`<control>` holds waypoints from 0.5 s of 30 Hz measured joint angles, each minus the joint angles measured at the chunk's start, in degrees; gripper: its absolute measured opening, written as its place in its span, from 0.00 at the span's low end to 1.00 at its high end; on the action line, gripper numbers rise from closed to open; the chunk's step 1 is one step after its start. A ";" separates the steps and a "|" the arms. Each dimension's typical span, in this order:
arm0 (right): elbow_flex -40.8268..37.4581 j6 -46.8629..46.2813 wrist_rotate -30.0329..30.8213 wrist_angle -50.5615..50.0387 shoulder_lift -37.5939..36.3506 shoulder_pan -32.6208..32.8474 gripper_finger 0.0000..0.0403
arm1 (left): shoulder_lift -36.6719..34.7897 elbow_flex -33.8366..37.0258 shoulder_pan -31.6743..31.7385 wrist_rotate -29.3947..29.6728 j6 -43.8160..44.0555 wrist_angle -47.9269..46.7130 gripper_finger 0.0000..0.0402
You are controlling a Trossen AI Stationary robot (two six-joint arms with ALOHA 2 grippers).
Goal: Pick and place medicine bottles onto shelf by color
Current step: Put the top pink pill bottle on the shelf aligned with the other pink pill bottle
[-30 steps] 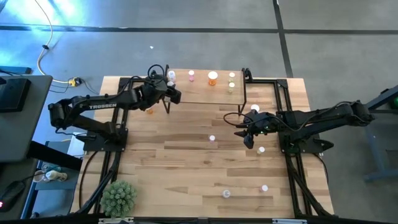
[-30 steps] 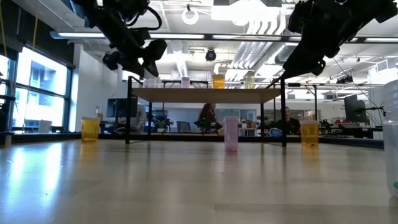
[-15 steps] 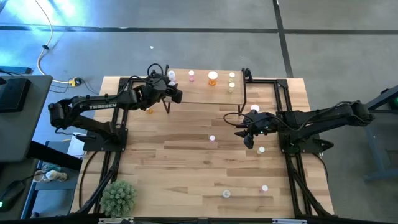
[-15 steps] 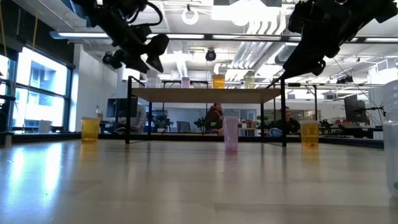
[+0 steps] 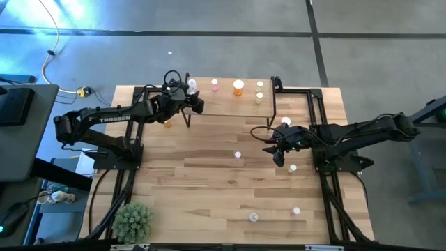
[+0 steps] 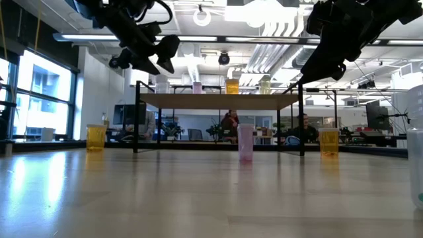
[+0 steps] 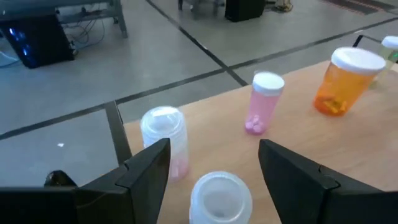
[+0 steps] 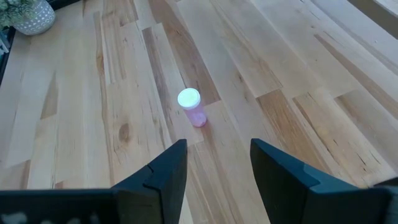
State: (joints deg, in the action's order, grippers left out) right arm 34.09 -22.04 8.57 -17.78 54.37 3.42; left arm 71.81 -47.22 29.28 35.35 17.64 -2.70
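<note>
The shelf (image 5: 230, 104) stands at the table's far edge on black legs. On it stand two whitish bottles (image 7: 165, 140), a pink one (image 7: 266, 102), an orange one (image 7: 348, 78) and yellowish ones (image 5: 259, 85). My left gripper (image 7: 214, 149) hovers open over the shelf's left end. A whitish bottle (image 7: 217, 196) stands upright on the shelf between its fingers, with a gap on each side. My right gripper (image 8: 217, 146) hangs open above the table's middle right. A pink bottle (image 8: 189, 106) stands on the table ahead of it.
Loose bottles stand on the tabletop: an orange one (image 5: 167, 124) at the left, white-capped ones (image 5: 286, 122) (image 5: 293, 167) near my right gripper, and two (image 5: 254, 217) (image 5: 296, 210) near the front edge. A green plant ball (image 5: 132, 219) sits at the near left corner.
My left gripper has tipped its fingers slightly upward over the shelf's left end, staying in place.
</note>
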 joint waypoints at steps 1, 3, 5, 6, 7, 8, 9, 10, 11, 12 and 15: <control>0.02 0.00 0.01 0.00 0.00 0.00 0.42 | -0.29 0.00 0.00 0.01 -0.45 0.24 0.58; 0.02 0.00 0.01 0.00 0.00 0.01 0.42 | -1.02 0.00 0.00 0.02 -1.04 0.72 0.58; 0.02 0.04 0.03 0.00 0.00 0.00 0.42 | -2.26 0.00 0.00 -0.04 -1.88 0.71 0.58; 0.02 0.28 0.09 0.00 0.00 0.01 0.42 | -3.19 0.00 -0.02 -0.06 -2.00 0.74 0.58; 0.02 0.85 0.30 0.00 0.00 0.01 0.42 | -4.14 0.00 -0.04 -0.14 -2.00 0.75 0.58; 0.02 1.46 0.33 0.00 0.00 0.02 0.42 | -5.15 0.00 -0.04 -0.28 -2.00 0.74 0.58; 0.02 1.87 0.34 0.00 0.00 0.02 0.42 | -6.25 0.00 -0.04 -0.77 -2.01 0.69 0.58; 0.02 2.39 0.32 0.00 0.00 0.02 0.42 | -7.43 0.00 -0.04 -1.47 -2.30 0.65 0.58; 0.02 2.68 0.32 0.00 0.00 0.02 0.42 | -8.59 0.00 -0.15 -2.60 -2.68 0.67 0.58; 0.02 2.89 0.32 0.00 0.00 0.02 0.42 | -9.75 0.00 -0.30 -3.86 -2.86 0.60 0.58; 0.02 2.98 0.26 0.02 0.00 0.02 0.42 | -13.21 -0.01 -1.32 -7.18 -2.86 0.24 0.58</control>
State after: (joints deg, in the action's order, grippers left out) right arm 34.11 -19.06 8.83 -17.76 54.37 3.44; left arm 58.59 -47.23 27.96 28.17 14.79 -2.45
